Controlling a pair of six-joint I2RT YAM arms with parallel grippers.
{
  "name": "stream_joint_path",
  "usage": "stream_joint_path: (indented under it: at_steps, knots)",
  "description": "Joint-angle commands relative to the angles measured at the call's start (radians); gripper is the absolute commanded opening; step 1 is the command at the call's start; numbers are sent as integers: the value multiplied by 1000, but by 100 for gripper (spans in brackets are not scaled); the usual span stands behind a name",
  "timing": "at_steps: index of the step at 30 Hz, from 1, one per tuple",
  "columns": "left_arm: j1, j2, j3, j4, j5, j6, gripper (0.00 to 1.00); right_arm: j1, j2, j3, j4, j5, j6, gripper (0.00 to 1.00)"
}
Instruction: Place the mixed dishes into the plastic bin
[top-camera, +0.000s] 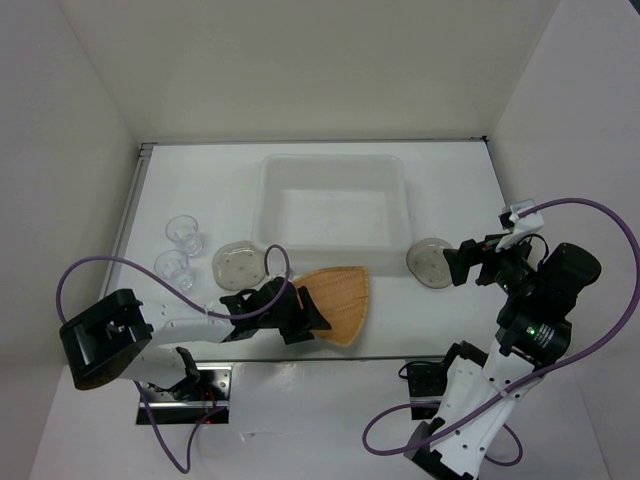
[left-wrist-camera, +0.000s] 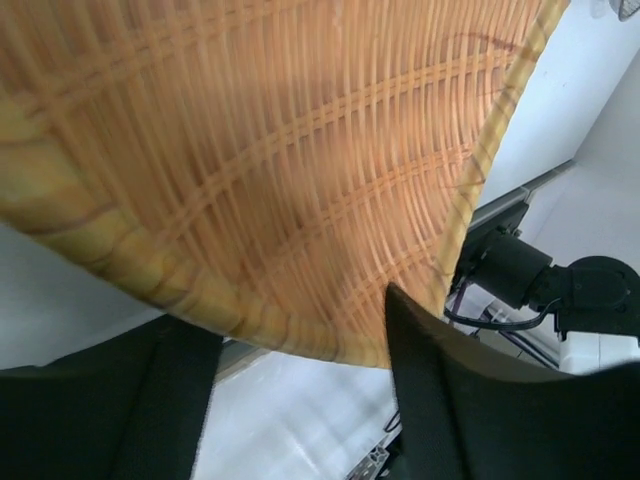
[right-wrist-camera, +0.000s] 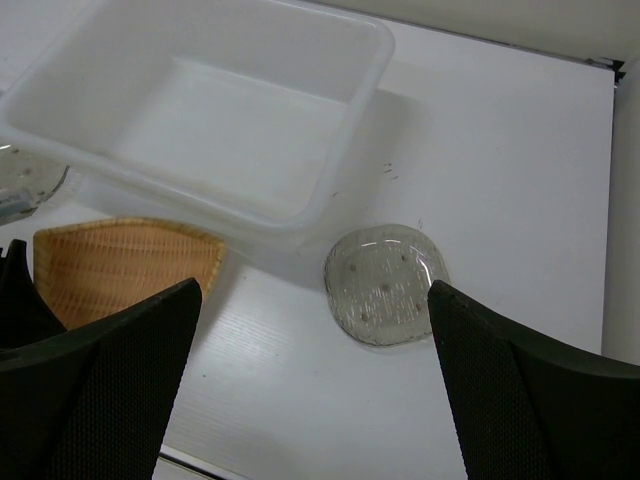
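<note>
Fan plate (left-wrist-camera: 300, 150) at left gripper (left-wrist-camera: 290, 310): woven cane, rough, matt orange-tan. Speckled plate (right-wrist-camera: 388, 283) just ahead of right gripper (right-wrist-camera: 313, 288): translucent grey plastic, smooth, glossy. Bin (right-wrist-camera: 372, 75) beyond it: translucent white plastic, smooth, soft sheen. Right gripper's fingers (right-wrist-camera: 100, 390): matt black, fine mesh texture. Table (right-wrist-camera: 500, 150): white, smooth.
</note>
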Motion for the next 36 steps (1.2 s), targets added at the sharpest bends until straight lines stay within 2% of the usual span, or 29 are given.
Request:
stream_joint_path:
  at_steps: [1, 2, 5, 6, 7, 9, 10, 12, 16, 23, 28, 36]
  knots:
    - [-5, 26, 45, 26, -31, -17, 67, 8, -6, 31, -10, -16, -9, 98]
    - [-5, 26, 54, 26, -31, -17, 56, 8, -6, 31, -10, -16, -9, 98]
    - [-5, 54, 65, 17, -40, -17, 33, 8, -15, 31, -1, -7, -9, 98]
    - [-5, 64, 79, 8, -40, -8, 27, 8, -15, 31, -1, -7, -9, 98]
    - [-5, 77, 79, 8, -40, -8, 27, 8, -24, 31, -1, -7, -9, 98]
    - [-5, 77, 79, 8, -40, -8, 20, 8, -24, 31, -1, -7, -9, 98]
    - [-5, 77, 79, 8, -29, -8, 12, 8, -24, 31, -1, -7, -9, 98]
    - [-5, 57, 79, -4, -29, -8, 0, 8, -24, 31, -1, -7, 0, 98]
    - [-14, -70, 79, -107, -52, -19, 0, 8, -24, 31, -1, -7, 0, 98]
    - [-14, -391, 116, -317, -155, -8, 0, 8, -24, 31, -1, 2, 0, 98]
    - [-14, -503, 139, -392, -173, -8, 0, 8, -24, 31, -1, 2, 0, 98]
    - [-14, -569, 90, -411, -173, -17, 0, 8, -44, 31, -1, 2, 9, 98]
